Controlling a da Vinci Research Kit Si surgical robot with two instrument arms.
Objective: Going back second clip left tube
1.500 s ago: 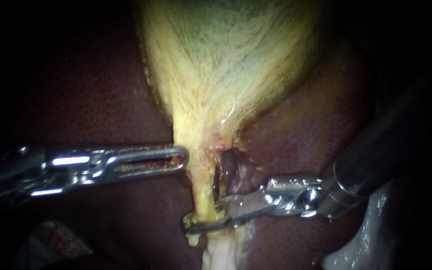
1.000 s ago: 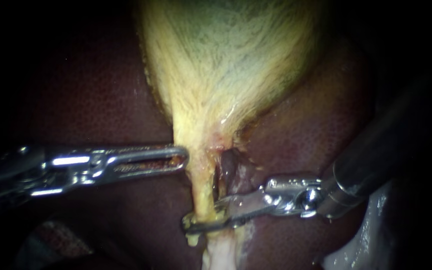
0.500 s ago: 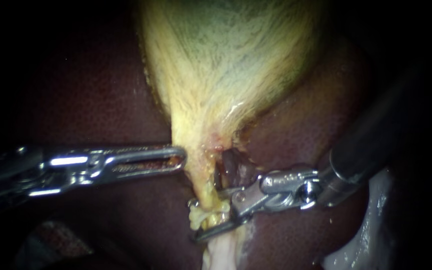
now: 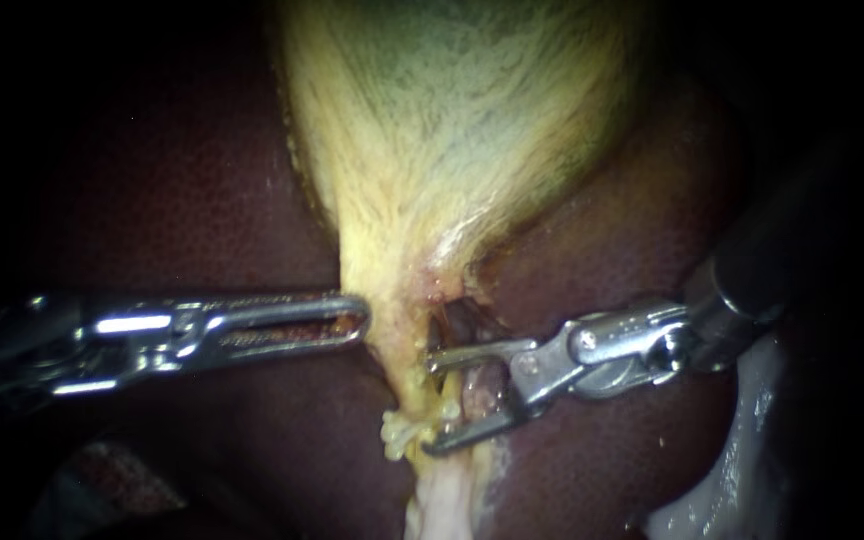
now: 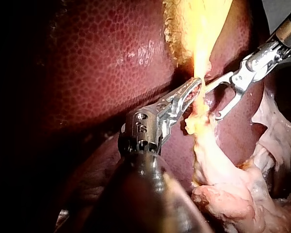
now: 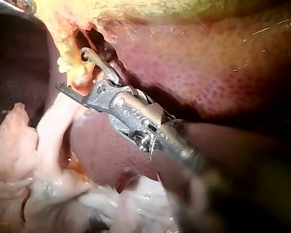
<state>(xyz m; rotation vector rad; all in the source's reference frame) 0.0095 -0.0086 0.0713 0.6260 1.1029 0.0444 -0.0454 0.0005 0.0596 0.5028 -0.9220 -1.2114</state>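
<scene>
- Where the scene lay nearest the endoscope, pale tissue [image 4: 442, 505] ran off the view's lower edge, directly below the left tube [image 4: 407, 385].
- Just beyond it, my right instrument [image 4: 428, 402] came in from the right with its jaws open. A wide gap showed between them and nothing was gripped. Both tips lay just beside the left tube's right edge, and reddish tissue [image 4: 477, 395] showed in the gap.
- That tube was the thin yellow strand running down from the neck of the gallbladder [image 4: 452, 120]. It had a knobbly yellow lump [image 4: 394, 433] on it, level with the lower jaw (whether a clip sat there I could not tell).
- A little higher, my left instrument [image 4: 360, 322] reached in from the left, its jaws closed on the left edge of the gallbladder's narrow neck.
- Farther back, the gallbladder widened upward, yellow-green and fibrous.
- Behind everything — on both sides — lay the dark red liver [image 4: 182, 200].
</scene>
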